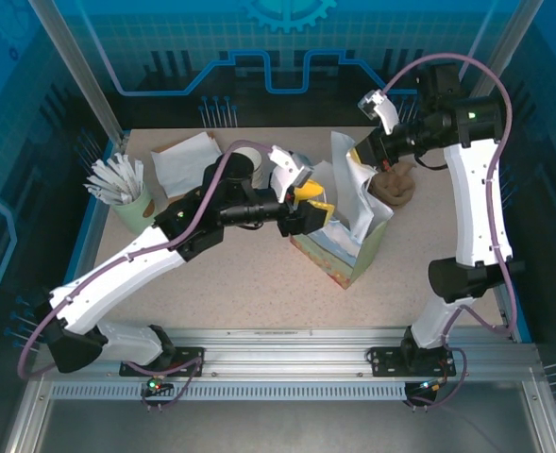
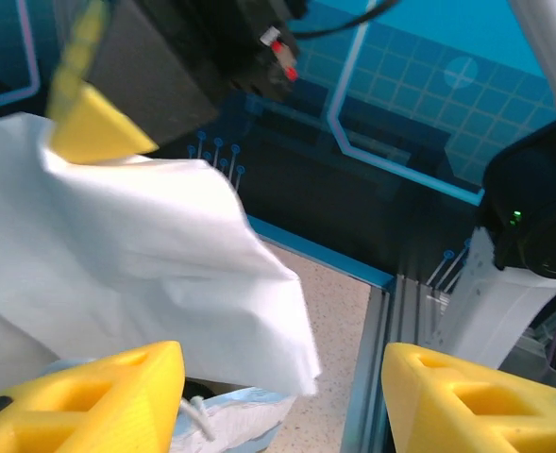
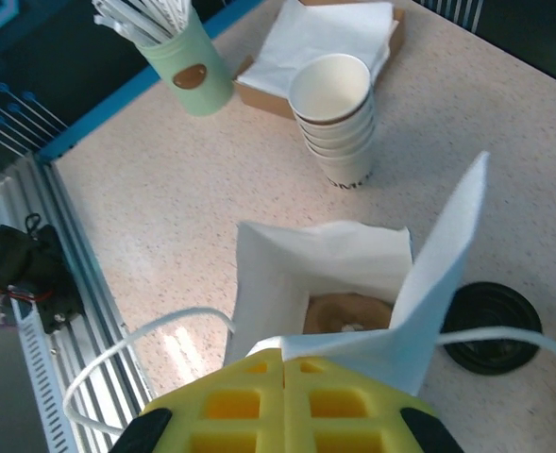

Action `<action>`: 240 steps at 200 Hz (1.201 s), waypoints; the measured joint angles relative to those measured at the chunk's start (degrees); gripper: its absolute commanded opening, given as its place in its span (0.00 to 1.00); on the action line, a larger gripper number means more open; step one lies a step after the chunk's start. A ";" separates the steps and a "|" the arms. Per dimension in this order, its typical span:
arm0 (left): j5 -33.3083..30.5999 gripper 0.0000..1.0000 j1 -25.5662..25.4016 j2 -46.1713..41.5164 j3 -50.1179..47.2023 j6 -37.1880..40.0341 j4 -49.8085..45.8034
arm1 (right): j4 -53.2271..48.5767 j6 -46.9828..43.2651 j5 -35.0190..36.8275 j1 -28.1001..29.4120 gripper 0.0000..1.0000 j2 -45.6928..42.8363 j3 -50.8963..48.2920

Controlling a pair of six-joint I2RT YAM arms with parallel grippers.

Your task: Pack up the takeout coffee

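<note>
Right claw (image 3: 284,370) pinches white bag (image 3: 315,260), half hiding something brown (image 3: 345,311) inside.

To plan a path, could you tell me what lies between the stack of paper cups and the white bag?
Bare tabletop separates the cup stack from the bag, in the right wrist view.
</note>
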 measured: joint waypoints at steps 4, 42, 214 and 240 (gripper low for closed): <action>-0.17 0.59 0.17 -0.24 -0.13 -0.02 -0.11 | 0.07 -0.17 0.59 0.00 0.00 -0.48 -0.50; -2.32 0.59 2.36 -1.22 -1.68 -0.24 -0.70 | 1.66 -1.70 6.60 1.16 0.00 -5.68 -5.42; -10.12 0.59 8.41 -6.95 -8.96 -4.50 -1.62 | 12.87 -7.65 -2.27 4.61 0.00 -4.39 -9.81; -10.25 0.59 8.63 -6.97 -9.60 -4.70 -1.66 | 12.98 -8.09 -0.76 3.37 0.00 -5.07 -14.47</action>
